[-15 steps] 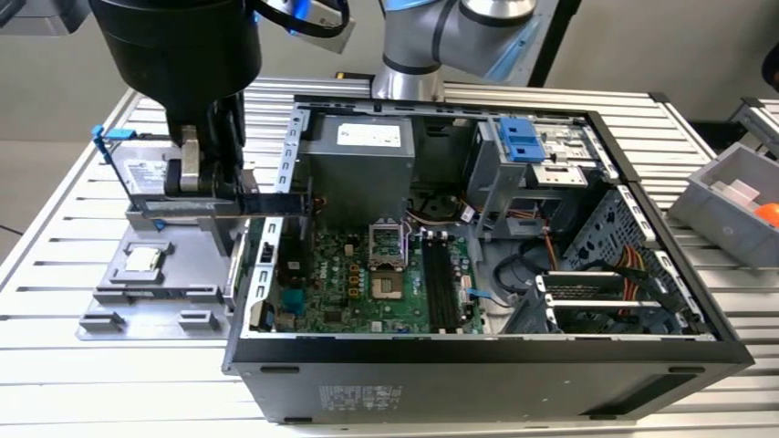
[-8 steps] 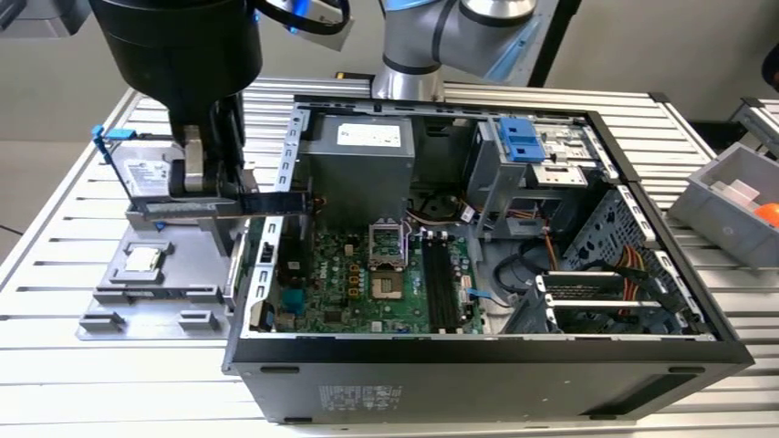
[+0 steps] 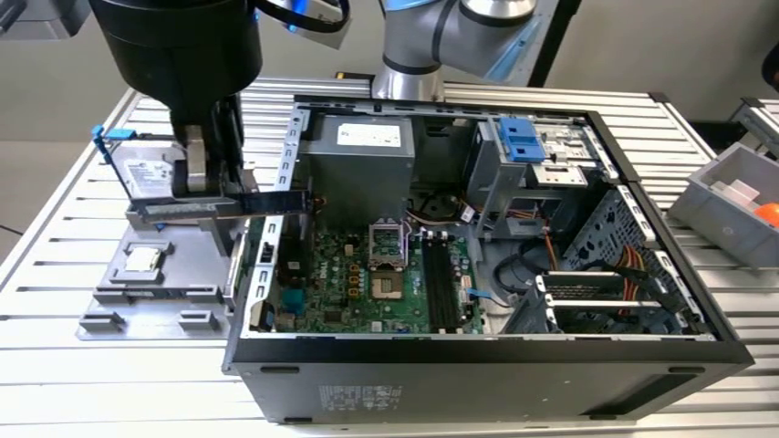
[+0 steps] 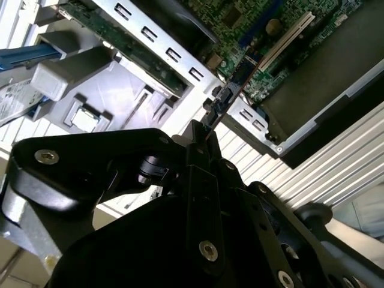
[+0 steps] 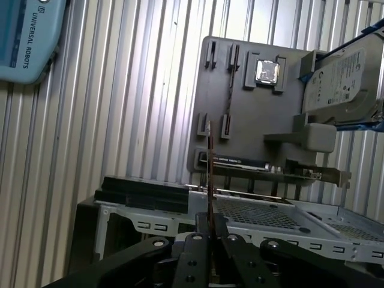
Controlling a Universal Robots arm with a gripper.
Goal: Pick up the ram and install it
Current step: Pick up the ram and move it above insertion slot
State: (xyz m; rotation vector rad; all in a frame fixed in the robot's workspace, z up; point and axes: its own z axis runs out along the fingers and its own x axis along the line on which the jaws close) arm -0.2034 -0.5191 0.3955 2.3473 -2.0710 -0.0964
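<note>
My claw is closed on the ram; in both wrist views the stick runs edge-on out from between the fingertips, gripped near its middle, thin and dark.

In the exterior view the ram reads as a dark strip held level, just above the grey fixture tray and right at the wall of the open PC case on the exterior view's left. So it's off its holder and in the air, not yet over the board.

Step, as I judge it: pick done, carry to the case in hand. Install not started.

Target is the long black memory slots on the motherboard, beside the CPU socket, well apart from where I hold the stick.

Next move calls for clearing the case wall, turning the stick to line up with a slot, notch matched, then a straight press down. Risk: stick is thin and held near its middle, so any skew at the slot could bind it.

Hard drive stands on the tray behind my arm, untouched.
</note>
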